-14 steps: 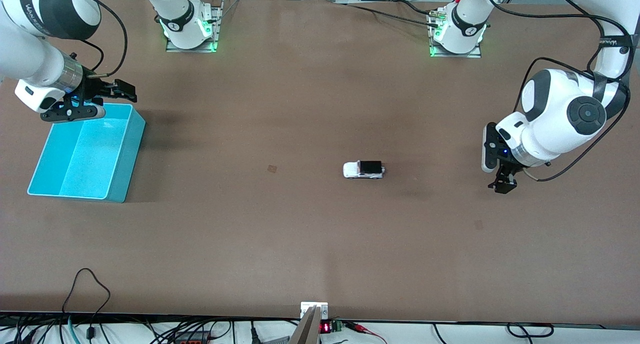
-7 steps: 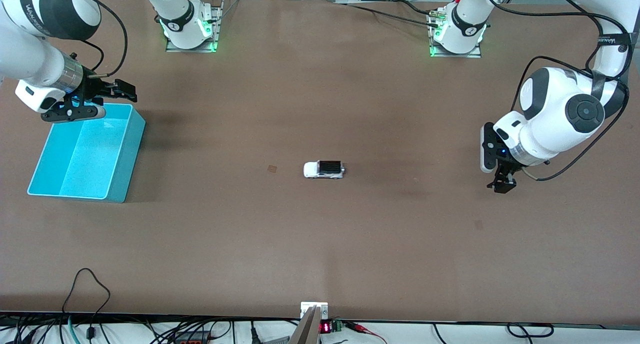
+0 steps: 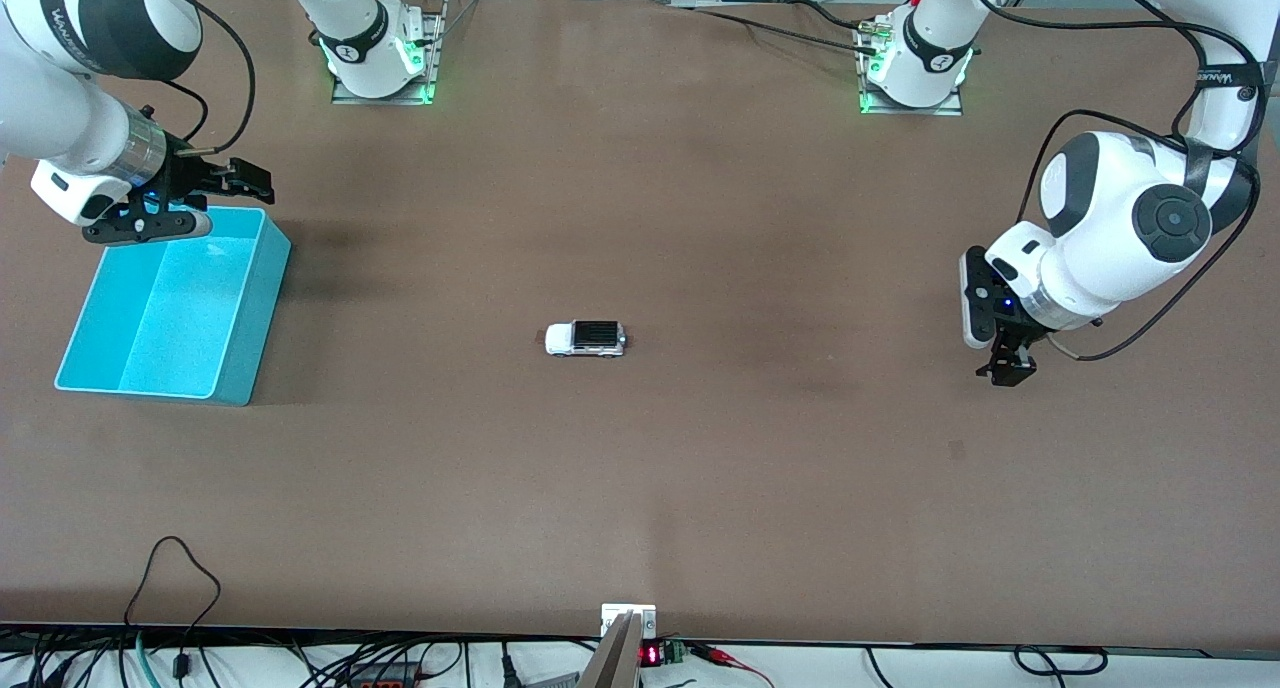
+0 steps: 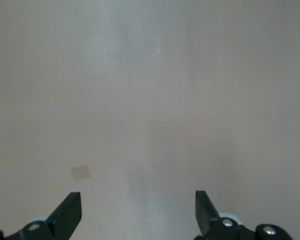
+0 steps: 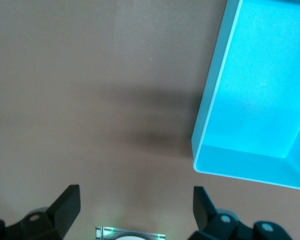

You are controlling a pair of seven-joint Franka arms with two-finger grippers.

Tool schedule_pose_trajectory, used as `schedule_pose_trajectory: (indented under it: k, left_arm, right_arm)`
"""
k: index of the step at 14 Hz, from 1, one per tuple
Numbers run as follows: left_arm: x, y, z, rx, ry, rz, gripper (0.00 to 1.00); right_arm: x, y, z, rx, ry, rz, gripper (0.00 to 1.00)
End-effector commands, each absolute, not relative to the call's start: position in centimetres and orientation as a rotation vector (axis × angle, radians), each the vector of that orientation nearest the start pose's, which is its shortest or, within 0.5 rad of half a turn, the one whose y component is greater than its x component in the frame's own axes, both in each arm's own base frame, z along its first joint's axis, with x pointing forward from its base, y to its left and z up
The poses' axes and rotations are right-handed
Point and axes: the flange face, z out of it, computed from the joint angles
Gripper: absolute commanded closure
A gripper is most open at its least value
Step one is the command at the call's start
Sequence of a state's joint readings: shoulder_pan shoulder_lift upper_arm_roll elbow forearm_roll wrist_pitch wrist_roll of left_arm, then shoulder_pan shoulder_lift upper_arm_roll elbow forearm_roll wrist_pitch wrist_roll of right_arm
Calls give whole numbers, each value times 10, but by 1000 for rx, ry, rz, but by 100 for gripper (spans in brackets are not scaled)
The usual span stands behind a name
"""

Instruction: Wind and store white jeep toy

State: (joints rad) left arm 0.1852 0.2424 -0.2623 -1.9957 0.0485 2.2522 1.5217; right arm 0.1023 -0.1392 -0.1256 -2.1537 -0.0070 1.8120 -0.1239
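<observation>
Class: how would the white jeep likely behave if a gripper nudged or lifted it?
The jeep stands on wheels on the bare table, so a nudge would probably send it rolling. It looks small, so probably light. Its smooth boxy body may slip between jaws.

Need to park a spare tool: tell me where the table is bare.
Bare: between white jeep toy and cyan bin; between jeep and left gripper; the whole strip nearer the camera. Crowded: only where right gripper hovers over the bin's rim.

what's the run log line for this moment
toy car: on table, mid-table, untouched | bin: empty | left gripper: open, over table | right gripper: open, over bin's edge
</observation>
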Motion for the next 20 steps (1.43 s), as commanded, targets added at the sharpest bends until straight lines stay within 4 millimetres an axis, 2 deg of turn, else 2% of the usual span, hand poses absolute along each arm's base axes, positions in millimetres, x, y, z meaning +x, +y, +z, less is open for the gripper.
schedule_pose_trajectory:
  k: [1,3,6,9,12,13,15,16,17,20]
  left_arm:
    - [590,-41,355,-2268,2205,-83,0]
    - [592,-39,358,-2349,2119,-95,0]
    - [594,-31,360,-2535,1897,-103,0]
    - [595,-30,369,-2751,1558,-120,0]
    - [605,-29,389,-2964,1083,-178,0]
    - [607,-27,394,-3030,894,-192,0]
    - [609,-27,399,-3117,568,-195,0]
    - [609,-21,400,-3142,416,-194,0]
    - [609,-15,401,-3154,314,-192,0]
    - [607,2,412,-3163,94,-208,0]
  right_arm:
    - [487,-15,447,-3100,-194,333,0]
    - [488,-15,444,-3098,-201,340,0]
    - [488,-15,444,-3096,-220,339,0]
    - [490,-5,439,-3043,-478,349,0]
    - [493,54,425,-2965,-837,364,0]
    - [496,72,415,-2936,-940,362,0]
    - [505,97,393,-2809,-1246,324,0]
    - [507,113,382,-2744,-1353,312,0]
    - [509,129,375,-2709,-1400,306,0]
    - [524,204,362,-2572,-1685,315,0]
